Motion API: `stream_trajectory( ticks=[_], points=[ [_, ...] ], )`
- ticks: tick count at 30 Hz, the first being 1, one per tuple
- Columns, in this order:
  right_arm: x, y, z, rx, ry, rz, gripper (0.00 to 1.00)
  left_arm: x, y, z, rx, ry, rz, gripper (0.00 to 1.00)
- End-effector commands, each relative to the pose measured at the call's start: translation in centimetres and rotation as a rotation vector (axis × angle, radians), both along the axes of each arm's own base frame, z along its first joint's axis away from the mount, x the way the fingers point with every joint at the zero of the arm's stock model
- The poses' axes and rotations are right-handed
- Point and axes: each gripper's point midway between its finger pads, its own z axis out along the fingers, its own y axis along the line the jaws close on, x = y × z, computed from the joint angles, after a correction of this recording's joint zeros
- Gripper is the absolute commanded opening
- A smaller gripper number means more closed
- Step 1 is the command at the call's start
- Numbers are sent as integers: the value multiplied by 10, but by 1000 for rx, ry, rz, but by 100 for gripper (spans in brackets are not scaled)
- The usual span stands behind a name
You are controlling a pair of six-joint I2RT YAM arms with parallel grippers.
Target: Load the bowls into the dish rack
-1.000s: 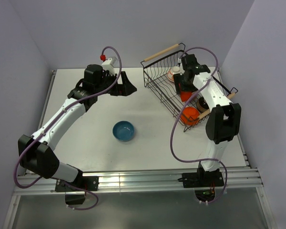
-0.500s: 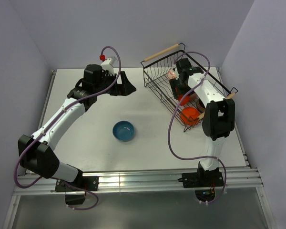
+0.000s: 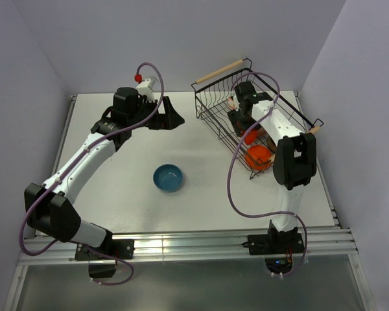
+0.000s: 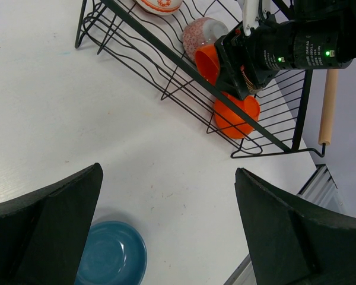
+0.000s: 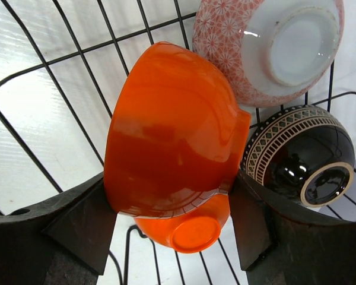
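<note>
An orange bowl (image 5: 166, 130) is held tilted inside the dish rack (image 3: 214, 103), clamped by the right end effector (image 5: 171, 196), while the blue bowl (image 3: 168, 178) is seen on the worktop (image 3: 201, 194), apart from the wide-open, empty left end effector (image 4: 169, 225).

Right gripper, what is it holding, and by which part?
An orange bowl, squeezed across its outer sides by the right gripper.

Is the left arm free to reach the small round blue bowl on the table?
Probably yes: the blue bowl sits alone on bare tabletop, and the left gripper is open and empty.
</note>
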Motion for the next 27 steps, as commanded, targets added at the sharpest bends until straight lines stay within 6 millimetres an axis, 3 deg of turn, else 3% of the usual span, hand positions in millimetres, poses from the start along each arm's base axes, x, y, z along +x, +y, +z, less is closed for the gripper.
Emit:
stream_trajectory(
  ticks=[1,15,27],
  points=[
    [11,-2,5,-40,-43,36,0,2,1,5,-10,-18,-2,99],
    [11,-2,-4,-51,-21,71,0,2,1,1,-8,-8,-2,99],
    [3,18,-6,-2,14,96,7,3,1,0,-9,-5,-2,99]
  ],
)
